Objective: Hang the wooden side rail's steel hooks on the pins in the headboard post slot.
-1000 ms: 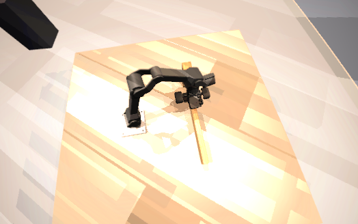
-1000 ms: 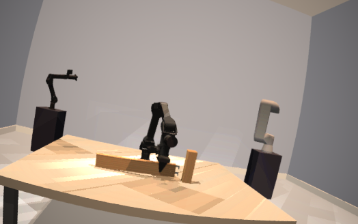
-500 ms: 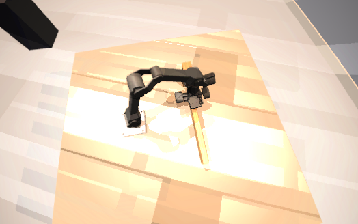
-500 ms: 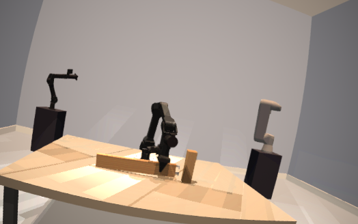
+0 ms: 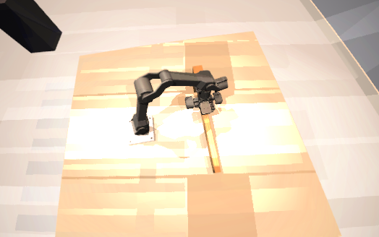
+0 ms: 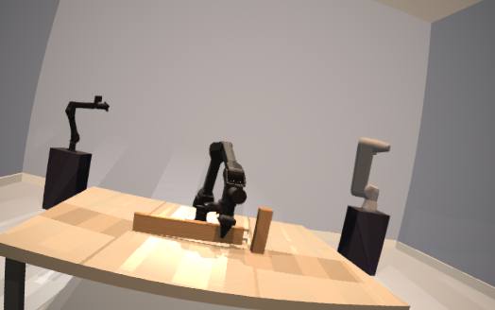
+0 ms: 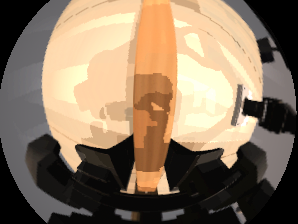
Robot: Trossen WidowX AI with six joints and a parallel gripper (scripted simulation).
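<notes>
The long wooden side rail [image 5: 213, 142] [image 6: 179, 226] [image 7: 154, 83] stands on edge on the table. My gripper [image 5: 205, 107] [image 6: 226, 229] [image 7: 149, 133] is shut on the rail's top edge near its post end. The upright headboard post [image 5: 197, 69] [image 6: 261, 230] stands just beyond that end. A small gap shows between the rail's end and the post in the exterior view, where the steel hooks [image 6: 245, 235] show faintly. The rail's far end [image 5: 217, 169] [image 6: 138, 220] rests on the table. The post's slot and pins are not visible.
The arm's base [image 5: 139, 126] stands on a white plate left of the rail. A black pedestal with a small dark arm [image 6: 66, 175] stands at the far left, a pedestal with a pale arm [image 6: 366, 208] at the right, both off the table [image 6: 307, 279].
</notes>
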